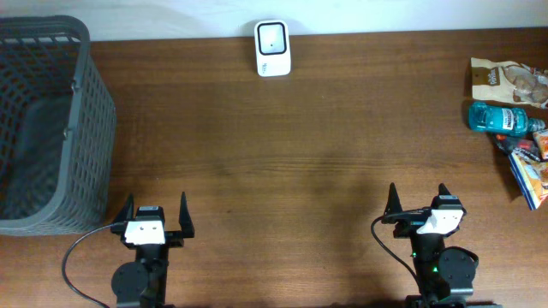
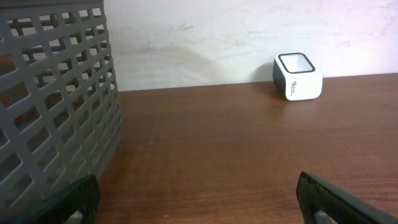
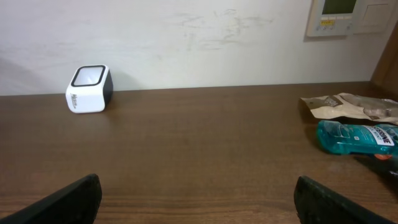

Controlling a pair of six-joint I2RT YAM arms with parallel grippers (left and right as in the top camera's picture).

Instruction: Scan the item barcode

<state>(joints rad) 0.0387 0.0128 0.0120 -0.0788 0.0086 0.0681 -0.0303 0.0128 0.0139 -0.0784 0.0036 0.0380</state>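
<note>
A small white barcode scanner (image 1: 273,48) with a dark window stands at the table's far edge, also visible in the left wrist view (image 2: 298,76) and the right wrist view (image 3: 89,89). The items lie at the right edge: a brown snack bag (image 1: 509,79), a teal mouthwash bottle (image 1: 501,118) and colourful packets (image 1: 529,171). The bag (image 3: 351,106) and bottle (image 3: 354,138) show in the right wrist view. My left gripper (image 1: 156,205) (image 2: 198,199) and right gripper (image 1: 418,195) (image 3: 198,193) rest near the front edge, both open and empty, far from the items.
A tall grey mesh basket (image 1: 94,128) stands at the left, close beside my left gripper (image 2: 56,93). A wall runs behind the table's far edge, with a control panel (image 3: 339,15) on it. Brown wood table (image 1: 300,154) lies between grippers and scanner.
</note>
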